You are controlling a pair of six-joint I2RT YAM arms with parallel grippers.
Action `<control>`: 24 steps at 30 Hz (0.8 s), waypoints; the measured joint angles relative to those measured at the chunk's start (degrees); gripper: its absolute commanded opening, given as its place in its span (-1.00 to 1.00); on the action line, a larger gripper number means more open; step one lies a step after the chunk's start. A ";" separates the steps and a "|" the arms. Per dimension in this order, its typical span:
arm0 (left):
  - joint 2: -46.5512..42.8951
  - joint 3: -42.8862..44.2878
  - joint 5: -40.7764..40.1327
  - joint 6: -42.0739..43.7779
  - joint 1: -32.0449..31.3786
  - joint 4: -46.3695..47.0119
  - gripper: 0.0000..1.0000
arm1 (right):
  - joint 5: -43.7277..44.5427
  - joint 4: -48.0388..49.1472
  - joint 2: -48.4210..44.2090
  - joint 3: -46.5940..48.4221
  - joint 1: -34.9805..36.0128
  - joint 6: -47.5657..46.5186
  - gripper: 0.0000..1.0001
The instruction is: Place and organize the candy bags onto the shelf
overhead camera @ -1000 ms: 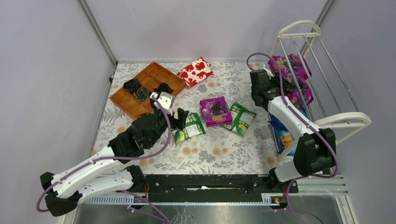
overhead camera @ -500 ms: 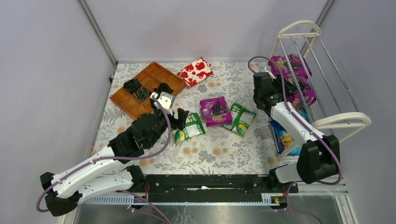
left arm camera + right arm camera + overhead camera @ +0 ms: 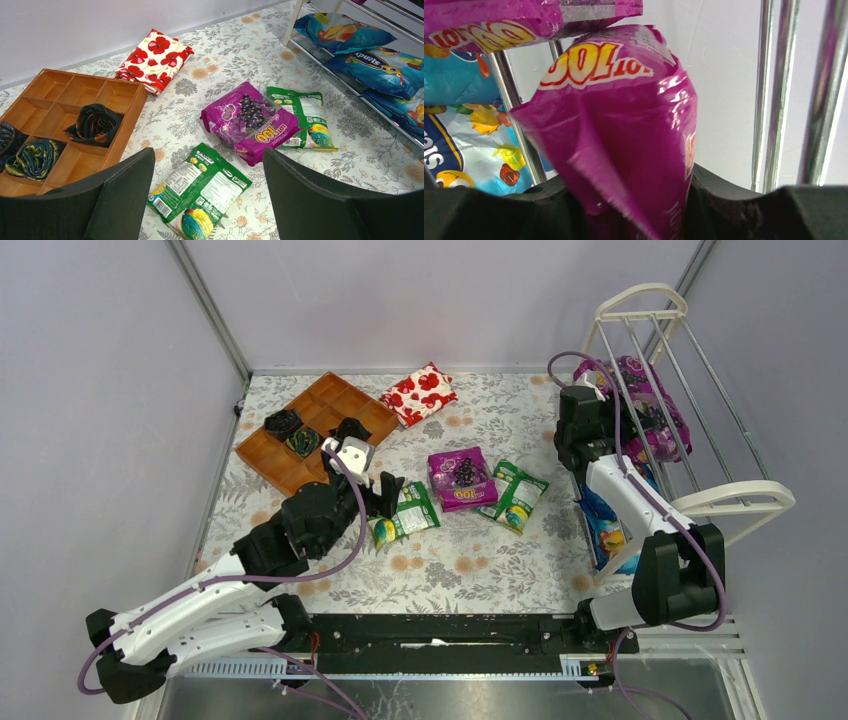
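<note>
The left arm [image 3: 200,605] and the right arm [image 3: 625,495] are built alike: smooth white shell links, rounded along their length, joined by bulky matte black joint housings [image 3: 675,575]. A thin purple cable [image 3: 345,540] runs in loose loops along each arm, from the black base block up to the wrist. Near the left wrist sits a small pale grey camera block [image 3: 350,453] with a dark lens. The left hand [image 3: 388,492] and the right hand [image 3: 634,200] are black throughout. Seen from the wrist cameras, the fingers [image 3: 115,200] are broad, flat-faced, matte black wedges with blunt, angular edges and no visible markings.
</note>
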 measured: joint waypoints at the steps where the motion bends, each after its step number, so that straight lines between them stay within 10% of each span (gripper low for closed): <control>1: 0.00 0.00 0.00 0.00 0.00 0.00 0.67 | -0.09 0.22 0.26 0.00 -0.26 -0.09 0.17; 10: -0.02 0.00 0.00 0.00 0.00 0.00 0.68 | -2.45 -9.31 0.72 1.99 -0.17 6.82 0.99; 24: 0.22 0.00 0.02 0.00 0.00 0.07 0.68 | -10.29 -33.33 0.22 11.96 7.32 28.00 0.77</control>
